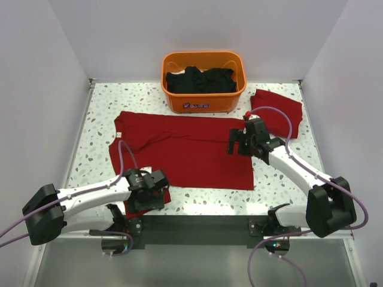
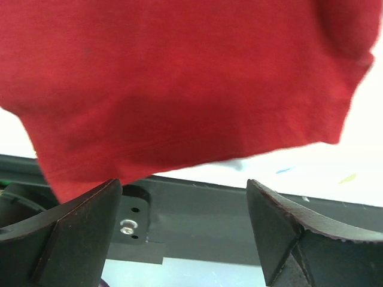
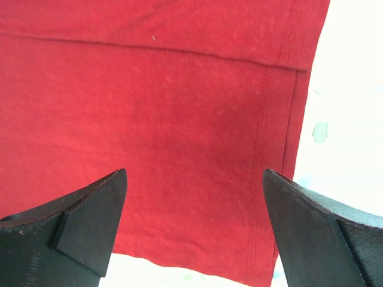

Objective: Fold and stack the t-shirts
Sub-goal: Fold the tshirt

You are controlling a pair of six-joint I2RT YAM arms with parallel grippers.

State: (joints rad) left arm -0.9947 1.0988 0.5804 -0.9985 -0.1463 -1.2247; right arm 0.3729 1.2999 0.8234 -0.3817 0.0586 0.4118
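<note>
**Both end effectors spread over the open red shirt**

A dark-red t-shirt (image 1: 191,149) lay spread flat across the middle of the speckled tabletop (image 1: 281,179). Its neck end pointed left, where a small white label (image 1: 118,134) showed. One near-left corner of the cloth hung over the tabletop's near edge.

The left end effector (image 1: 146,197) was at that overhanging corner. In the left wrist view its fingers (image 2: 90,221) were spread wide, with nothing between them. The red cloth (image 2: 179,89) filled the view beyond the tips. Its lower edge came right down to one fingertip, though contact could not be told.

The right end effector (image 1: 236,143) hung over the shirt's right edge. Its fingers (image 3: 90,215) were also spread wide and gripped nothing. The right wrist view showed the stitched hem (image 3: 269,149) running between them, with bare tabletop beside it.

A second t-shirt (image 1: 278,110), folded to a smaller shape, lay at the far right of the tabletop, near the right end effector. An orange basket (image 1: 203,103) stood at the far centre, just behind the spread shirt. It held a heap of dark cloth (image 1: 200,81).
</note>
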